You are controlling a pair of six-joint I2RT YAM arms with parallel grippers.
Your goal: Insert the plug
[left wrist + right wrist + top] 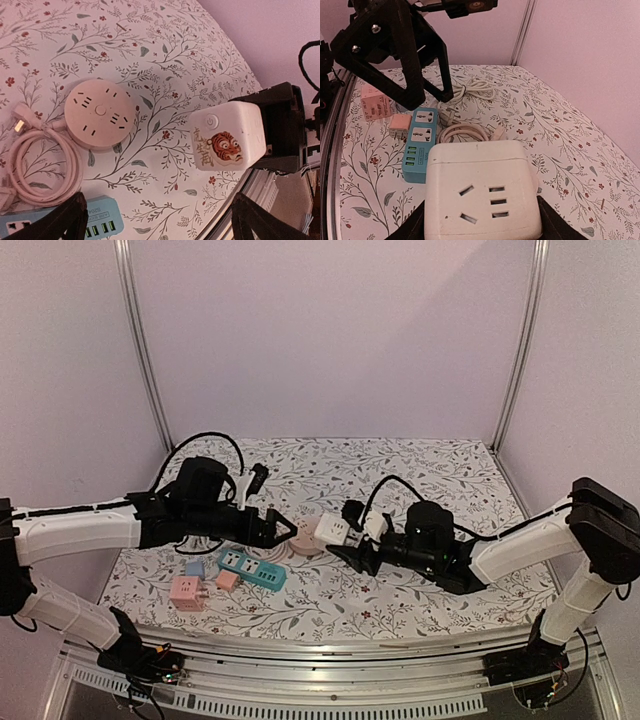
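My right gripper is shut on a white cube socket and holds it above the table. In the right wrist view the cube fills the space between my fingers, its socket face toward the camera. From the left wrist the same cube shows a tiger sticker. A pink round power strip lies on the table, with its coiled cord and pink plug beside it. My left gripper hangs open over the table just left of the cube, nothing between its fingers.
A blue power strip lies near the front, also seen from the right wrist. Beside it sit a small pink adapter, a larger pink one and a blue one. A white cord lies further back.
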